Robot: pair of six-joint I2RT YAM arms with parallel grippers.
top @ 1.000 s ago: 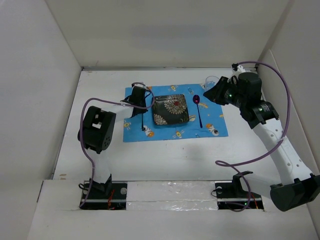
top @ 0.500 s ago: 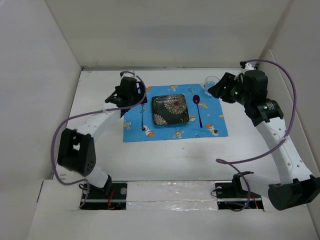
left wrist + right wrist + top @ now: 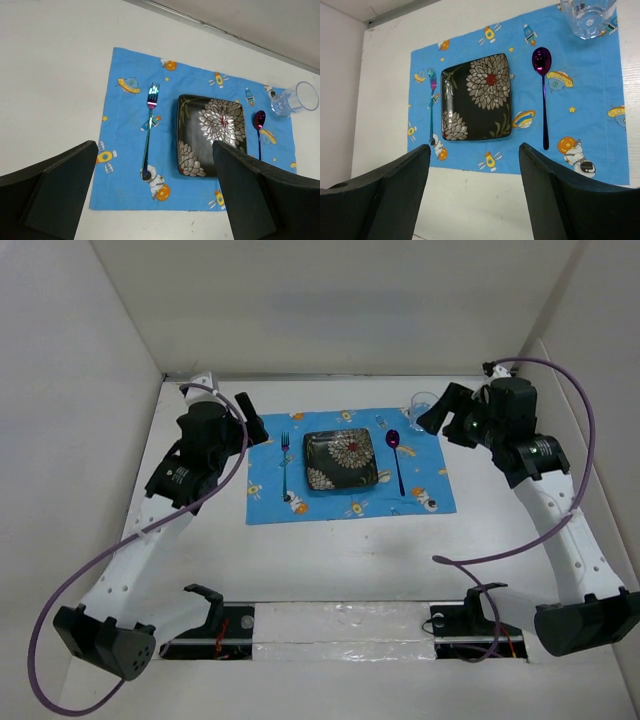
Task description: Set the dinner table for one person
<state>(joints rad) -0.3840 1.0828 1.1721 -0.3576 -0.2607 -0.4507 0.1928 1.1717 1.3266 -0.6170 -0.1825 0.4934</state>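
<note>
On the white dinner table (image 3: 340, 550) lies a blue cartoon-print cloth (image 3: 430, 465). It carries a dark flowered square plate (image 3: 341, 460), a fork (image 3: 285, 465) to the plate's left, a purple spoon (image 3: 397, 455) to its right and a clear glass (image 3: 420, 403) at the far right corner. My left gripper (image 3: 252, 423) hovers left of the cloth, open and empty; its wrist view shows the fork (image 3: 149, 132) and plate (image 3: 212, 135) between wide jaws. My right gripper (image 3: 432, 418) hangs open and empty beside the glass (image 3: 585, 15), above the spoon (image 3: 543, 95).
White walls (image 3: 90, 390) enclose the table on the left, back and right. Both arm bases and their purple cables (image 3: 500, 555) sit at the near edge. Bare white surface (image 3: 340, 570) lies between the cloth and the bases.
Both grippers have opened. The left arm has swung up and left, away from the fork, which now lies free on the cloth. The right gripper has drawn back slightly from the glass.
</note>
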